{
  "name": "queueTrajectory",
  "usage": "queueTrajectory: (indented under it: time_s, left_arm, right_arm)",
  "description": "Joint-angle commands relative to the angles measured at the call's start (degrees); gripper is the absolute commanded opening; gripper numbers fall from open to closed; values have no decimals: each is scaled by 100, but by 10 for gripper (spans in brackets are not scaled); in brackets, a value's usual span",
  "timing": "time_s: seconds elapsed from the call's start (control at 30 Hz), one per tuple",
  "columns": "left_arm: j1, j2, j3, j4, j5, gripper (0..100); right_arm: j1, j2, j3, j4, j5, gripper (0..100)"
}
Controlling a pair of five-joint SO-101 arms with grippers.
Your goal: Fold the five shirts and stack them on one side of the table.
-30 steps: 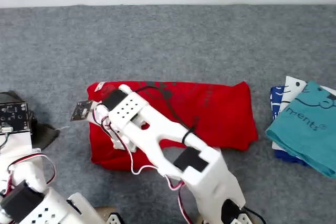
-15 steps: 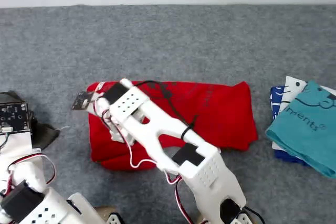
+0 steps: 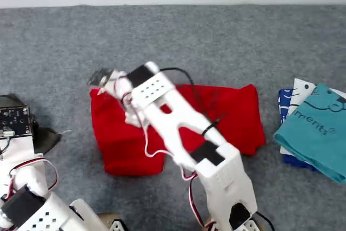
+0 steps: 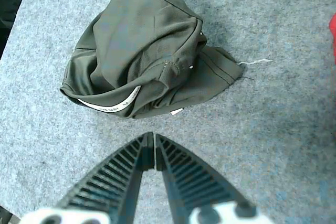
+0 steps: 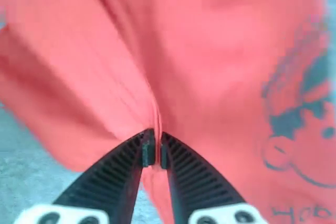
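Right gripper is pinching a raised ridge of the red shirt, jaws nearly closed on the cloth. The shirt is lying mid-worktop.

Judgement: this fold is calling for a low, level carry across the printed half, with the edges landing square and release only once the cloth is flat.

Left gripper is hovering closed and empty beside a crumpled dark olive shirt.

The right wrist view is giving the pinch and the cartoon print. The high view is giving the layout, with the teal shirt topping the stack at the right side.
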Motion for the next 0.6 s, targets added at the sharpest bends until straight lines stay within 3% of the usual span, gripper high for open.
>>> queueTrajectory:
  time_s: [0.0, 0.27, 0.43, 0.57]
  left_arm:
    - [-9, 0, -22, -202, -53, 15]
    - [-9, 0, -13, -237, -53, 15]
    - [-9, 0, 4, -237, -53, 15]
    - [-9, 0, 4, -237, -53, 15]
  right_arm:
    - [479, -66, -325, -207, 70, 10]
    - [813, 558, -334, -365, 62, 23]
    - [673, 435, -510, -92, 9, 164]
    - [611, 242, -976, 127, -193, 173]
